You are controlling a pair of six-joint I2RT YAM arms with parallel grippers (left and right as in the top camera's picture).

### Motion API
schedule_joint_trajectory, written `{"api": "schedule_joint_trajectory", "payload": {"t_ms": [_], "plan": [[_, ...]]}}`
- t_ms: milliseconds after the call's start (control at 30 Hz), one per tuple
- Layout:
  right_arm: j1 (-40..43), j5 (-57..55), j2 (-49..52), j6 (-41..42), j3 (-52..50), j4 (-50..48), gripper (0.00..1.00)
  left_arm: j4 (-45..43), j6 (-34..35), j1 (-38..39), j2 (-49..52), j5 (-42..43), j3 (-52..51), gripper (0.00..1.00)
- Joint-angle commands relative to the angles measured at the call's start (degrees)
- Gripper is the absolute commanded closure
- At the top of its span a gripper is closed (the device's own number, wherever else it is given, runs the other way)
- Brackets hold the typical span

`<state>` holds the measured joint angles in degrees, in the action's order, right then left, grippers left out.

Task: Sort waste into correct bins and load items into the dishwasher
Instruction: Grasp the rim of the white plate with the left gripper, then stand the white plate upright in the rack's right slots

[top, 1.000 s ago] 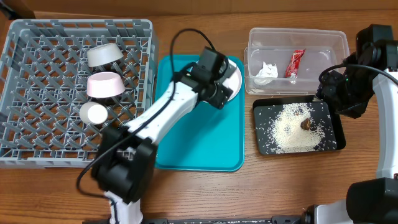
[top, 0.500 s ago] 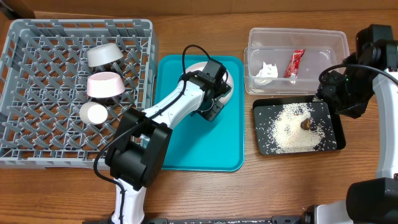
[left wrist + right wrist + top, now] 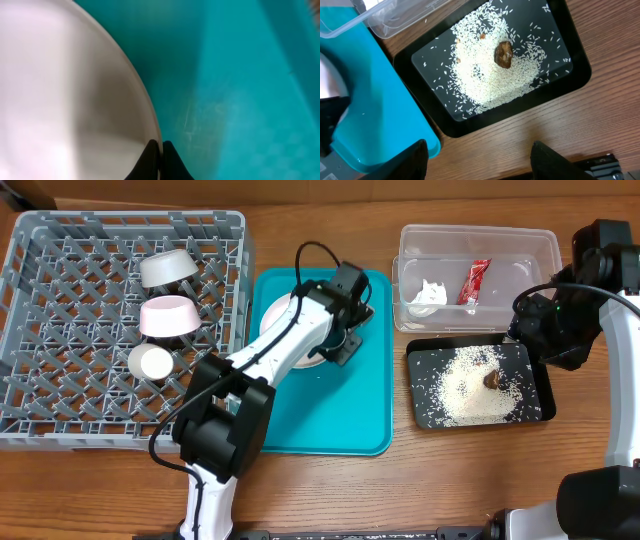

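The white plate [image 3: 274, 320] [image 3: 65, 90] lies on the teal tray [image 3: 330, 420], toward its upper left. My left gripper [image 3: 324, 352] [image 3: 161, 150] is shut on the plate's right rim, one finger on each face. In the grey dish rack [image 3: 130, 220] sit a white bowl [image 3: 167, 268], a pinkish bowl [image 3: 167, 315] and a small white cup [image 3: 152, 361]. The clear tub [image 3: 478, 238] holds a red wrapper [image 3: 473, 282] and a white tissue [image 3: 428, 293]. Rice [image 3: 490, 75] and a brown lump [image 3: 503, 53] lie in the black tray [image 3: 572, 75]. My right gripper [image 3: 481, 160] hangs open above it, holding nothing.
The teal tray [image 3: 375, 115] lies between the rack and the two bins, its right edge close to the black tray [image 3: 530, 395]. Bare wooden table [image 3: 450, 480] runs along the front. My right arm [image 3: 560, 320] stands at the black tray's upper right corner.
My left gripper has shut on the plate's rim, and the plate has slid left across the teal tray. The right arm has not moved.
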<state>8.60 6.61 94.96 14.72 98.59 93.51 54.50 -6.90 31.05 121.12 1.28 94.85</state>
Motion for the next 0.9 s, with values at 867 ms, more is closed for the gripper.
{"api": "schedule_joint_trajectory", "payload": {"t_ms": [867], "plan": [[0.15,-0.57,-1.62,-0.15,1.64,0.31,0.33,8.94,10.34,-31.45,-8.33,42.71,19.56,0.96]]}}
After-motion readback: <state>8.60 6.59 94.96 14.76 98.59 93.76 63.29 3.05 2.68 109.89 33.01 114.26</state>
